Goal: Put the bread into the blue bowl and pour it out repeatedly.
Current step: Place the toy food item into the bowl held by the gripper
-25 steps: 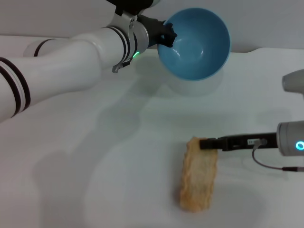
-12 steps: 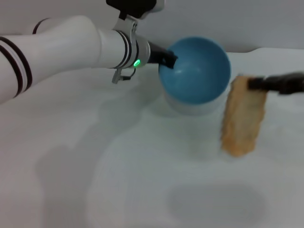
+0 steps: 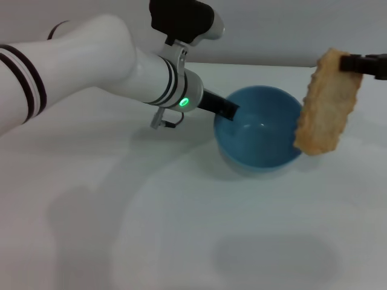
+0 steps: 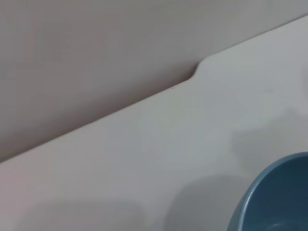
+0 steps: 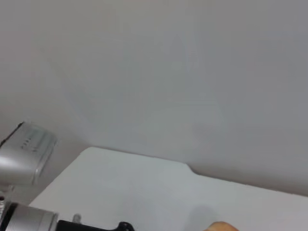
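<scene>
Head view: two arms work above a plain white surface (image 3: pixel 121 229).
Blue bowl (image 3: pixel 260 136): sits upright on the surface, nearer the far edge than the near one and a little toward the right edge; its hollow shows nothing but blue.
Left tool (image 3: pixel 228 111): dark fingers clamped on the bowl's rim at the side facing the left edge, one finger reaching inside; the white arm runs in from the left edge, a green light showing at the wrist.
Bread (image 3: pixel 328 101): off the surface, hanging nearly on end in the air, tan flat side toward the camera, its lower end overlapping the bowl's rim on the side toward the right edge.
Right tool (image 3: pixel 349 63): dark fingers pinched on the bread's upper end, coming in from the right edge.
Left wrist view: part of the blue bowl's rim (image 4: pixel 276 192) in one corner, white surface and a grey wall beyond.
Right wrist view: mostly grey wall; a sliver of the bread (image 5: pixel 221 226) at the picture's edge, and the left arm farther off.
</scene>
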Tool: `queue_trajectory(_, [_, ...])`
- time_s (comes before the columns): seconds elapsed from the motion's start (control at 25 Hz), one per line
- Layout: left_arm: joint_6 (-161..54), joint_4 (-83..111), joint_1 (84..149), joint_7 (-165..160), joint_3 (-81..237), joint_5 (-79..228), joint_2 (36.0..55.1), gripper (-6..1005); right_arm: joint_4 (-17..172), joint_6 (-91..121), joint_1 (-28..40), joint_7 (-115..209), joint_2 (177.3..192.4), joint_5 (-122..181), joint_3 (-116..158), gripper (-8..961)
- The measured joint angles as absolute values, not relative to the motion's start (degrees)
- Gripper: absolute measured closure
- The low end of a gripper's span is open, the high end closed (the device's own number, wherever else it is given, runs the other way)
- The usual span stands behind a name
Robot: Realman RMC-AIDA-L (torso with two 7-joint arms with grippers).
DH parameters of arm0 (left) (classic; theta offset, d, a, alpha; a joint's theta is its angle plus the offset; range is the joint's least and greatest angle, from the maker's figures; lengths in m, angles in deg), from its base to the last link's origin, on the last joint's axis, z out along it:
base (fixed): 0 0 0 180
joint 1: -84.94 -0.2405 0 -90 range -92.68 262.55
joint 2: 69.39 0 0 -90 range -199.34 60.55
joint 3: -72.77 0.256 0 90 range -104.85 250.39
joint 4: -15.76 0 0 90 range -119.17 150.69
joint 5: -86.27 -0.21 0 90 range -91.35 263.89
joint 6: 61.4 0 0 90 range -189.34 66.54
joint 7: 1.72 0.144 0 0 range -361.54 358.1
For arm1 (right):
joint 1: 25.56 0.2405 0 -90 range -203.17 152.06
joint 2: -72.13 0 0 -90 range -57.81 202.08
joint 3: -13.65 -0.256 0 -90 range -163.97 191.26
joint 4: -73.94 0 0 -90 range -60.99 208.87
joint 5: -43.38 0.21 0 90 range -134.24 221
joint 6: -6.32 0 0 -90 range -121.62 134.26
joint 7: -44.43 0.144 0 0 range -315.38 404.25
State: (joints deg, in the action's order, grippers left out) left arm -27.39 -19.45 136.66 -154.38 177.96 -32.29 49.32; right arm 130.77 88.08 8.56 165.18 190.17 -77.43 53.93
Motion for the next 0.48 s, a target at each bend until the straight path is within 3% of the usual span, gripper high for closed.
queue_trajectory(0.48, [-25.7, -19.9, 136.9, -154.3, 178.2, -30.3, 49.55, 1000, 115.8, 83.2, 12.9, 159.5, 190.17, -76.2, 55.9, 852])
